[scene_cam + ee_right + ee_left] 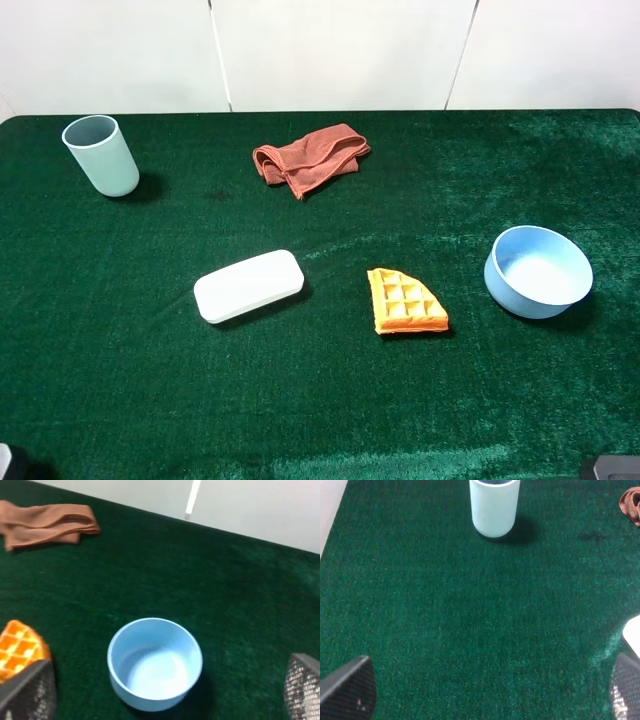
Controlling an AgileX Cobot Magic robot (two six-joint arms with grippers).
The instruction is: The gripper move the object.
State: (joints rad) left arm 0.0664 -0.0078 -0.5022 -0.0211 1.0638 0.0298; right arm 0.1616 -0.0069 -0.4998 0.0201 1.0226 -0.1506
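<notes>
Both claws open, empty. I judge case [249,286] rigid, light, slick (grip across short width, mid-length).

Bare cloth rings the case [249,286]; waffle [405,301] lies near.

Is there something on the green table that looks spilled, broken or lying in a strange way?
Nothing looks spilled or broken. The cup and the blue bowl stand upright, and the bowl looks empty. The white case lies flat and closed, at an angle. The waffle piece lies flat. Only the brown cloth is crumpled, not folded neatly.
</notes>
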